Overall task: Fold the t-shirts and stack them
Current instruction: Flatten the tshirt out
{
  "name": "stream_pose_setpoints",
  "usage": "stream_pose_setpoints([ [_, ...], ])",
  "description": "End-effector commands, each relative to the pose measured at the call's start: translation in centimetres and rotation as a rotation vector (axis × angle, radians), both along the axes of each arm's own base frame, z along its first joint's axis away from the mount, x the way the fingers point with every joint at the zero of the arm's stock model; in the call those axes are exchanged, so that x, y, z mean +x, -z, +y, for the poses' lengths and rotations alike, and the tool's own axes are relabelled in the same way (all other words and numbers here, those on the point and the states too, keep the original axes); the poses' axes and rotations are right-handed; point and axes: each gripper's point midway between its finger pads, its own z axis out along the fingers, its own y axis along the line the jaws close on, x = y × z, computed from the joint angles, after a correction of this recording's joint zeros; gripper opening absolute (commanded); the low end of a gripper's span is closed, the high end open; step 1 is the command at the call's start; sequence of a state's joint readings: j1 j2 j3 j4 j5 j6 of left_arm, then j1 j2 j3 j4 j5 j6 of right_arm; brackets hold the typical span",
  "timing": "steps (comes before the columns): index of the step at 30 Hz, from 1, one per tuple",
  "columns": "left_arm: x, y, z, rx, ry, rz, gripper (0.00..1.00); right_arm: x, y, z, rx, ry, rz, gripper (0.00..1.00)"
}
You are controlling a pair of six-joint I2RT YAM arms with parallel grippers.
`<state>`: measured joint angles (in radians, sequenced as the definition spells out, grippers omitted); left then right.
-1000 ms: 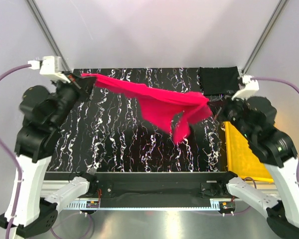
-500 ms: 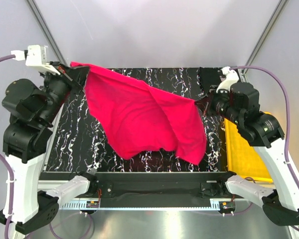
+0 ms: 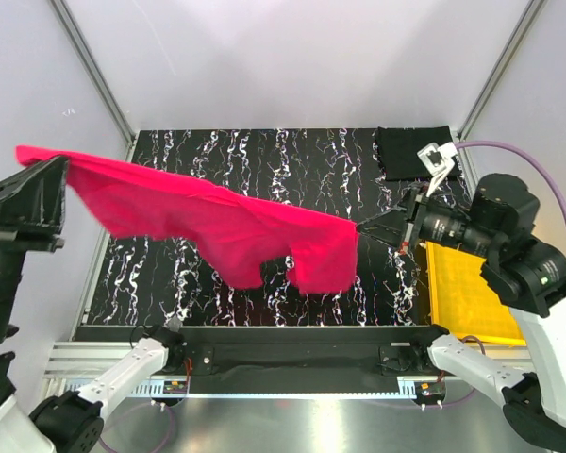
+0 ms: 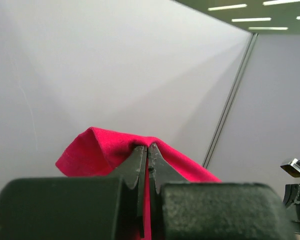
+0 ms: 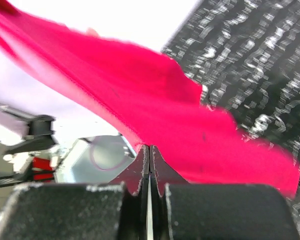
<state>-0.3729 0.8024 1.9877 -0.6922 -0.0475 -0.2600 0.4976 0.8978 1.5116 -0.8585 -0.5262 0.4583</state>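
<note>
The red t-shirt hangs in the air above the table, stretched in a long band between both grippers, its lower edge drooping in two lobes. My left gripper is raised high at the far left, close to the camera, and is shut on one end of the shirt; the left wrist view shows red cloth pinched at the fingertips. My right gripper is shut on the other end, with red cloth spreading from its tips. The black t-shirt lies folded at the table's back right corner.
A yellow tray sits off the right edge of the black white-veined tabletop. Metal frame posts rise at both back corners, and a metal rail runs along the near edge.
My left arm has swung up and out to the left, close to the camera. The red t-shirt went from hanging wide to being pulled into a long taut band. The right gripper shifted slightly nearer.
</note>
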Motion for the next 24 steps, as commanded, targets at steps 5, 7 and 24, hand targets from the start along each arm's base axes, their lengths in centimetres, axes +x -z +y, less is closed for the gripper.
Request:
stream_pose_setpoints([
  [5, 2.8, -1.8, 1.4, -0.094, -0.114, -0.069, 0.00, 0.6, -1.4, 1.9, 0.066, -0.060, 0.077, 0.00],
  [7, 6.7, -0.5, 0.3, -0.076, -0.134, 0.010, 0.00, 3.8, -0.5, 2.6, 0.055, 0.020, 0.151, 0.00],
  [24, 42.3, 35.4, -1.3, 0.449, -0.457, 0.827, 0.00, 26.2, 25.3, -2.7, -0.156, 0.316, 0.849, 0.25],
])
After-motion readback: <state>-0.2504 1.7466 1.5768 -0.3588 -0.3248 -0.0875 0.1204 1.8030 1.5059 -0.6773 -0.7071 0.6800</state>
